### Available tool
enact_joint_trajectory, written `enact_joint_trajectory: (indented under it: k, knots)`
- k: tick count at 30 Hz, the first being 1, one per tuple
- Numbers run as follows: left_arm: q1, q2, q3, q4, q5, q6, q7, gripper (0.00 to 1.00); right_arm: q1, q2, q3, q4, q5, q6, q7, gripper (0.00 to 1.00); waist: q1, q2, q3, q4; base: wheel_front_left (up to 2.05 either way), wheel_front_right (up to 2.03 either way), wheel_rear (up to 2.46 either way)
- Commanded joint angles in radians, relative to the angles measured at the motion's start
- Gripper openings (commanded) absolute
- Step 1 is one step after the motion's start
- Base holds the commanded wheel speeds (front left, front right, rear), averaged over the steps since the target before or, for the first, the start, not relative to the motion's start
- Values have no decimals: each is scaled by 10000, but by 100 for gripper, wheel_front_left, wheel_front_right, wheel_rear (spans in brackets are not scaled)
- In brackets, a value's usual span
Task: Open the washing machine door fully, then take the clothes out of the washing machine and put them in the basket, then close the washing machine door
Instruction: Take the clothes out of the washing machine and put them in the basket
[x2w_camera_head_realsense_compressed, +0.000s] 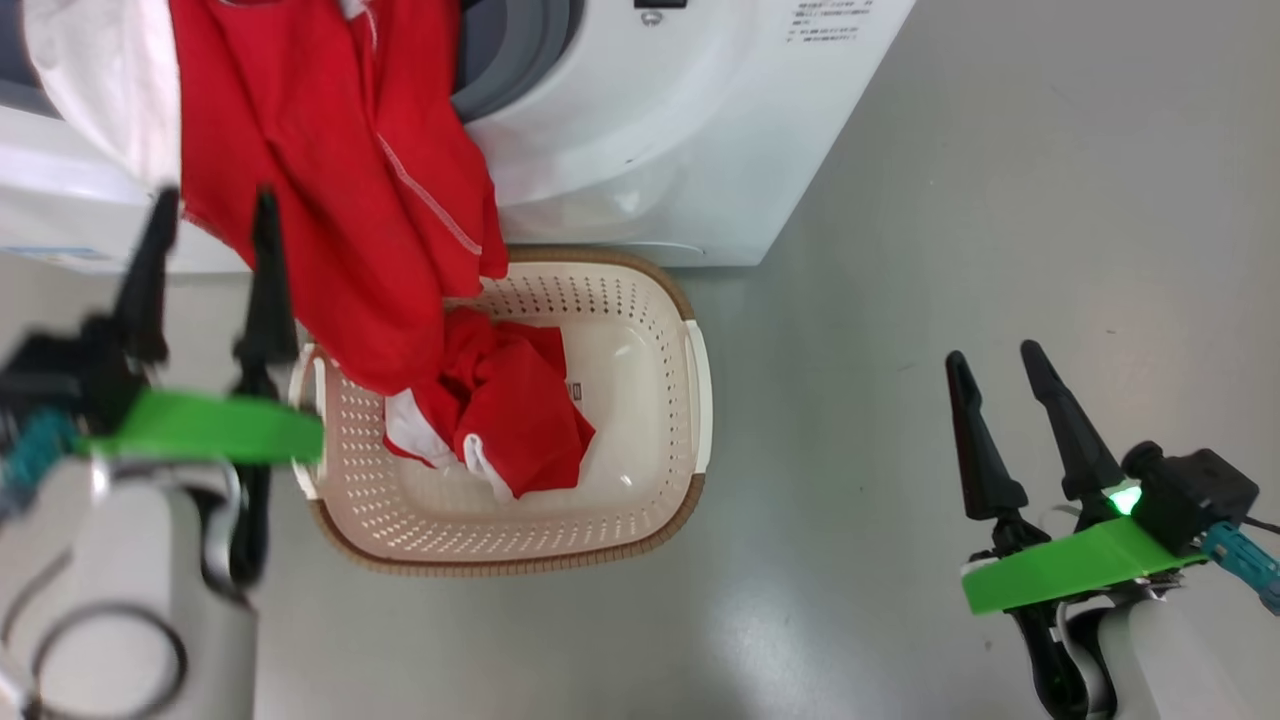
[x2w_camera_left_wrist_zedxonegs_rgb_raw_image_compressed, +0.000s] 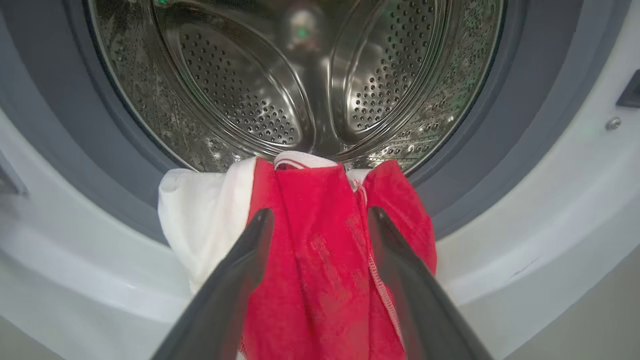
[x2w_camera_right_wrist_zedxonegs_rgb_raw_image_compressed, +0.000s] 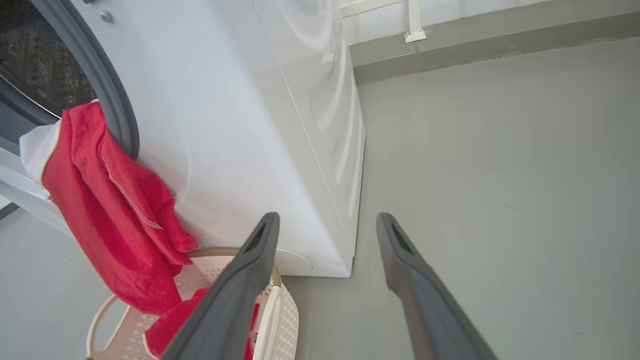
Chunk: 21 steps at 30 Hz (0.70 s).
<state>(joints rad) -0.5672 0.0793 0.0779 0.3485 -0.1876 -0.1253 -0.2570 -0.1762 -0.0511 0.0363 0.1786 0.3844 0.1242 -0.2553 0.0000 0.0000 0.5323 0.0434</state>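
A red garment with white trim (x2w_camera_head_realsense_compressed: 340, 180) hangs out of the washing machine (x2w_camera_head_realsense_compressed: 680, 130) mouth, over the grey gasket (x2w_camera_left_wrist_zedxonegs_rgb_raw_image_compressed: 475, 165), down to the basket (x2w_camera_head_realsense_compressed: 640, 520). A second bunch of red clothes (x2w_camera_head_realsense_compressed: 505, 410) lies inside the basket. My left gripper (x2w_camera_head_realsense_compressed: 205, 215) is open just left of the hanging cloth; in the left wrist view its fingers (x2w_camera_left_wrist_zedxonegs_rgb_raw_image_compressed: 240, 280) frame the red fabric (x2w_camera_left_wrist_zedxonegs_rgb_raw_image_compressed: 320, 270) without pinching it. The steel drum (x2w_camera_left_wrist_zedxonegs_rgb_raw_image_compressed: 300, 75) behind looks bare. My right gripper (x2w_camera_head_realsense_compressed: 990, 370) stands open over the floor to the right, holding nothing. The washing machine door is out of view.
The basket sits on the grey floor (x2w_camera_head_realsense_compressed: 950, 200) right against the machine's front. In the right wrist view the machine's white side (x2w_camera_right_wrist_zedxonegs_rgb_raw_image_compressed: 280, 125) runs back to a wall skirting (x2w_camera_right_wrist_zedxonegs_rgb_raw_image_compressed: 475, 45). Open floor lies to the right of the basket.
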Motion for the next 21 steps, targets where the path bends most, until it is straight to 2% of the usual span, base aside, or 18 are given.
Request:
enact_joint_trajectory:
  k: [1,10,21]
  knots:
    - [-259,388,225,-39,-42,-54,-48,100,-109,9,295,-197,-51,65,-65,100,0,0,106,-25,0,0,0]
    - [-2821,1016,-968,3149,-110,-54,-48,100,-496,9,612,-209,176,65,-65,100,0,0,566,-360,0,0,0]
    - [-4757,1347,-1642,5224,-254,-54,-48,100,-716,9,640,-319,328,65,-65,100,0,0,1055,-746,0,0,0]
